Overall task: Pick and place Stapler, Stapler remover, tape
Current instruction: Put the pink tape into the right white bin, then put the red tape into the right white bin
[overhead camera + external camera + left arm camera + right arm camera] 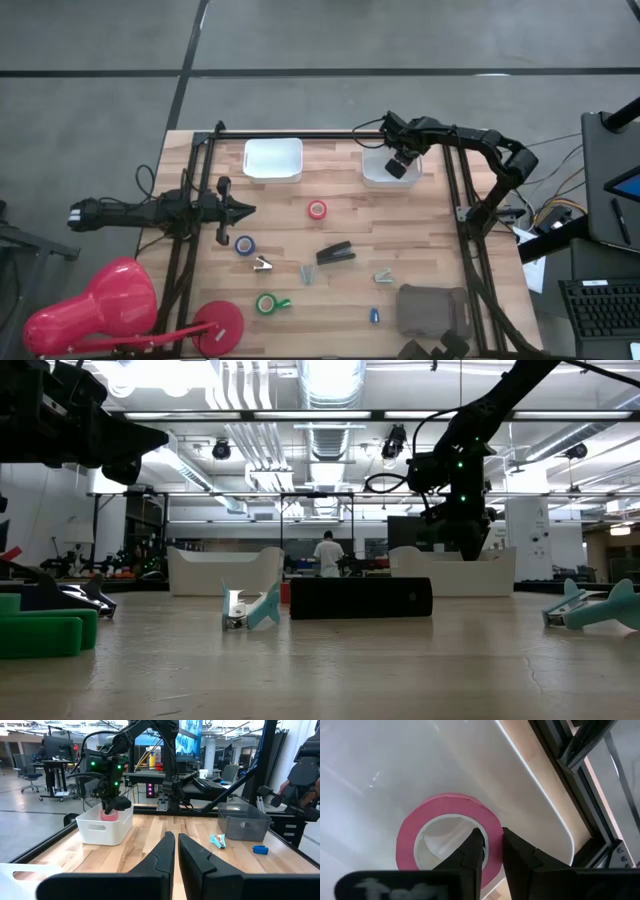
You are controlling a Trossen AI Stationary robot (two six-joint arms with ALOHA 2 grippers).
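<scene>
right gripper [491, 851] over the right white bin [378, 172], jaws pinching the wall of a pink tape roll [445, 836]; left gripper [176, 851] idle above the desk [430, 250], jaws narrow; stapler [336, 254] mid-desk.

Two dark arms, matte black, boxy joint housings w/ rounded links. Left arm [150, 211]: slim black tube sections, pale band near rear end, thin black cable looping off its side. Right arm [470, 140]: chunkier links, black cabling along upper segment, green status LEDs lit near wrist in low + left wrist views. Left gripper [175, 851]: two black wedge fingers, smooth plastic, tapering to narrow tips. Right gripper [489, 850]: same black tapered fingers, flat inner faces, blurred white lettering on body below them.
</scene>
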